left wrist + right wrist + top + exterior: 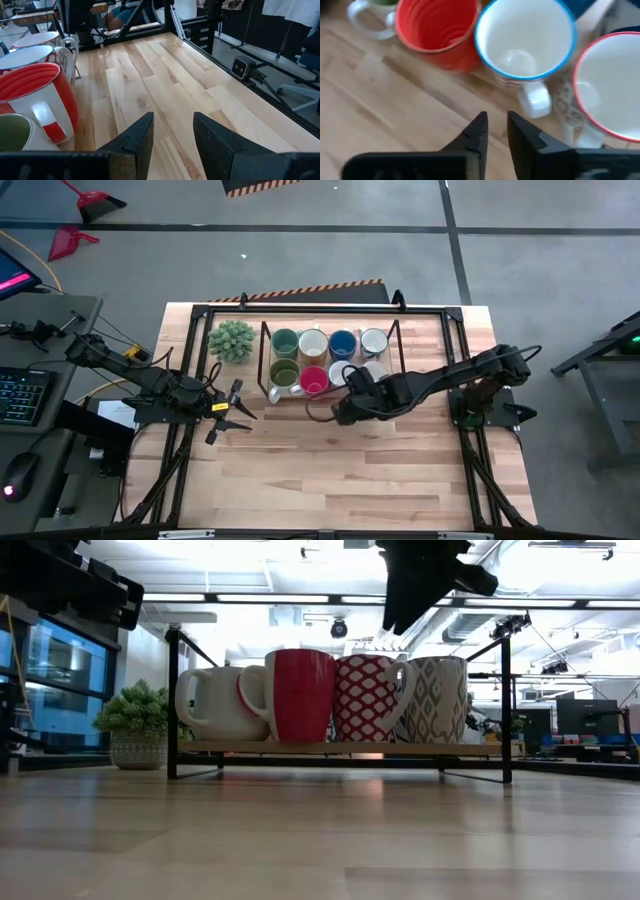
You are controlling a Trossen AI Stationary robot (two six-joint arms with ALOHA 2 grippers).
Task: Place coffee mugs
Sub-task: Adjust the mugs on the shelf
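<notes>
Eight coffee mugs stand upright in two rows on a black-framed wooden rack [268, 360]. The far row holds teal-green [284, 342], cream [313, 343], blue [343, 343] and white [373, 340]. The near row holds olive-green [284, 372], red [313, 380], a blue-rimmed white mug [525, 42] and a red-rimmed white mug [612, 85]. My right gripper [496, 125] hovers above the rack's near edge, close to the blue-rimmed mug's handle [535, 100]. It is open by a narrow gap and empty. My left gripper [235, 410] is open and empty, left of the rack.
A spiky green potted plant [232, 340] stands left of the rack at the table's far side. A black frame [440, 310] borders the table's far edge and sides. The bare wooden tabletop [340, 470] stretches toward the near edge.
</notes>
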